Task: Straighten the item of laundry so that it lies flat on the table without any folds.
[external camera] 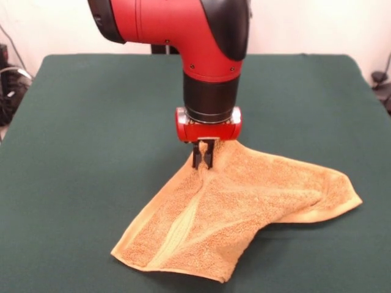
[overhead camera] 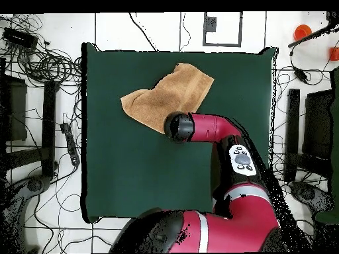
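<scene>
In the front view the towel [external camera: 244, 213] lay on the table [external camera: 79, 152] toward the near edge, spread in a rough V rather than flat. One lobe ran down to the near left, ending in a broad hem close to the table's front edge, with a paler woven band [external camera: 177, 235] running lengthwise up it toward the peak. The other lobe stretched out to the right and ended in a rounded, folded-over corner. Between the two lobes the near edge cut inward in a notch. The cloth's long axis ran from near left to right, and both lobes rose to a single pinched peak at the far side. There the gripper [external camera: 203, 157] stood pointing straight down, its dark fingers [external camera: 209, 160] drawn together on a small tuft of the towel, holding that point down at table level. Above it sat the red wrist block and black cuff of the arm [external camera: 201, 36]. In the overhead view the towel [overhead camera: 165, 96] lay in the table's upper middle, the arm's end covering one corner.
</scene>
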